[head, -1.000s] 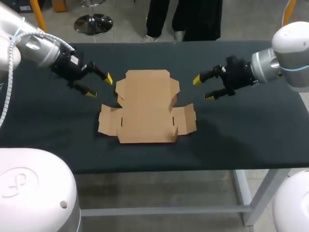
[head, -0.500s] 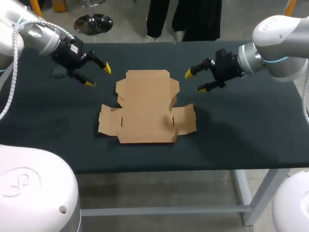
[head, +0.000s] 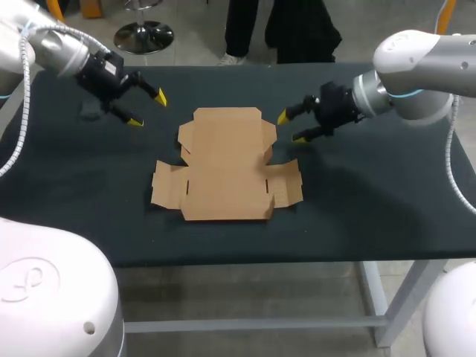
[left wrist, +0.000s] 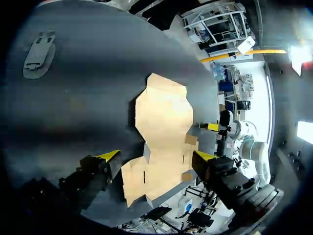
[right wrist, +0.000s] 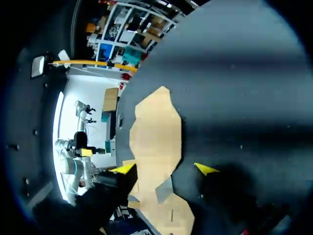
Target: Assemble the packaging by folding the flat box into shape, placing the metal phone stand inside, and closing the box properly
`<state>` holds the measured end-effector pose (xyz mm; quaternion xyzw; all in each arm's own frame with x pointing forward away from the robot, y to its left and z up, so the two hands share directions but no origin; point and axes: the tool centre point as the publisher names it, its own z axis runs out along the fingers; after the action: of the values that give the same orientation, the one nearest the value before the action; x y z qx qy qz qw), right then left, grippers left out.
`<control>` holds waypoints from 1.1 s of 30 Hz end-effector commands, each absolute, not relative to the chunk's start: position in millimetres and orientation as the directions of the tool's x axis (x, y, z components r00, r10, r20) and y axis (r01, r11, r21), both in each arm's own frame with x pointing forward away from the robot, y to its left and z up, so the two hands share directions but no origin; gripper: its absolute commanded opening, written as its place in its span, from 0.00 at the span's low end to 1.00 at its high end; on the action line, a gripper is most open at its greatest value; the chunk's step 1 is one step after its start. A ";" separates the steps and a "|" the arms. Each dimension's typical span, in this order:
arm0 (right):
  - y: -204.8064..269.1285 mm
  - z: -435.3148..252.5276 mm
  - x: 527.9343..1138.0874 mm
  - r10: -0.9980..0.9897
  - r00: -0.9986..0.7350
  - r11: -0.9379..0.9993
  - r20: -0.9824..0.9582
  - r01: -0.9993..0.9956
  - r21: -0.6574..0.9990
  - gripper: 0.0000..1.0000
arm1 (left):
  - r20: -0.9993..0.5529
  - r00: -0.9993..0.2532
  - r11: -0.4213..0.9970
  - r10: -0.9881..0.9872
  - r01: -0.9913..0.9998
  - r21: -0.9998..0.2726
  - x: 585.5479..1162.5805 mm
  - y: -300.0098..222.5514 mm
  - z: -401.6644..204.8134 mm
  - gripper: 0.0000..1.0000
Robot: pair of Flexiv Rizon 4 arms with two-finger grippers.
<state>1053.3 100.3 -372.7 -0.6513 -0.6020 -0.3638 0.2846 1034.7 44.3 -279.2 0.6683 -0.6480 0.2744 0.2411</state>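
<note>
Head view: the flat box [head: 227,167] lies unfolded mid-table, and folding has not yet begun. The left gripper [head: 147,109] hovers to its far left and the right gripper [head: 291,127] beside its far flap, both with fingers spread apart. The next move likely calls for lifting a flap.

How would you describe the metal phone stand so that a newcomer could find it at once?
On the dark table, a flat cardboard box lies in the middle. Left of it, by the left tool, lies the phone stand: small, flat and grey, where the box is broad and tan.
</note>
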 end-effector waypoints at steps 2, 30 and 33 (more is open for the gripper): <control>106.7 -382.9 1065.2 0.575 0.011 -0.070 0.818 0.997 0.036 0.72 | 0.681 0.015 -0.010 -0.732 -1.000 0.012 1041.7 47.6 -281.0 1.00; 134.3 -410.1 1088.5 0.600 0.040 -0.072 0.799 0.997 0.004 0.47 | 0.689 0.045 -0.037 -0.724 -0.999 0.027 1043.6 60.9 -286.3 1.00; 135.3 -411.1 1090.4 0.598 0.042 -0.075 0.801 0.997 0.004 0.47 | 0.691 0.048 -0.038 -0.721 -0.999 0.030 1044.0 61.9 -288.0 1.00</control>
<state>1085.9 134.8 -409.4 -0.6573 -0.6072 -0.3324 0.2980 1042.7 60.6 -286.7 0.6731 -0.6395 0.2598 0.2655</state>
